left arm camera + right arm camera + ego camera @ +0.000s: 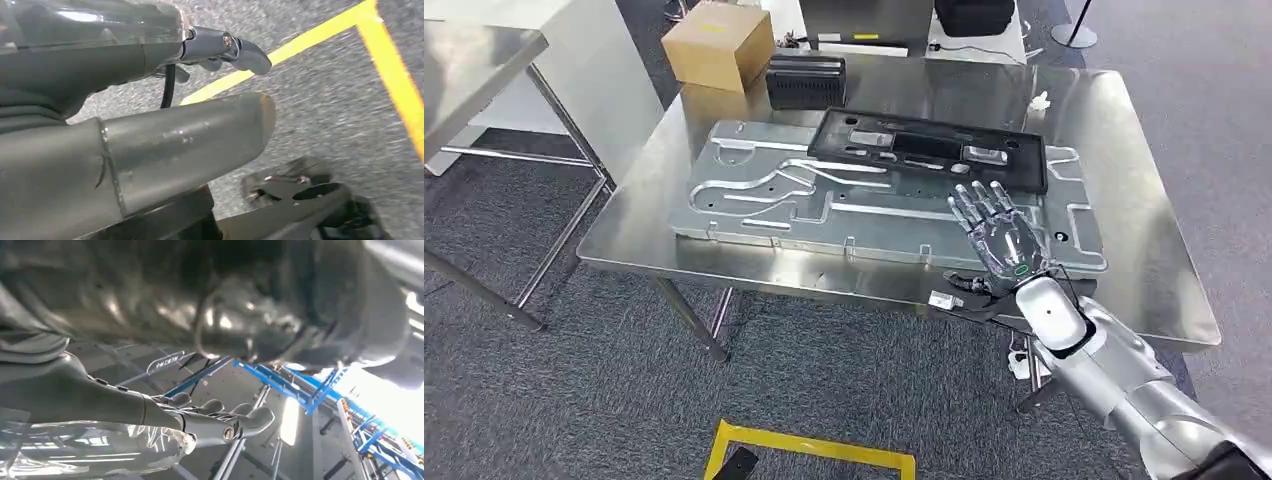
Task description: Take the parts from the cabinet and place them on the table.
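On the steel tabletop [1124,270] in the head view lie two parts: a large stamped silver metal panel [824,195] stretched across the middle, and a black plastic frame [924,148] resting on top of it, covering the panel's far edge from about 12 to 2 o'clock of the panel's centre. The frame sits slightly askew, its long side running roughly along the panel's length.

At about 4 o'clock from the panel's centre the right hand [996,232] hovers over the panel's near right portion, palm down, its fingers [972,203] spread apart and straight, holding nothing; whether it touches the panel I cannot tell. The silver right arm [1124,370] comes in from the lower right corner. In the right wrist view the same hand [215,421] shows extended fingers with nothing between them.

At the tabletop's far left corner, around 11 o'clock, stands a cardboard box [717,45], and just beside it toward 12 o'clock a black ribbed block [805,80].

The left hand [150,100] appears in the left wrist view above grey carpet [325,100] marked with yellow tape [390,75]; its thick thumb juts out and a darker finger curls ahead, with nothing seen in its hold, though whether it is released or clenched I cannot tell.
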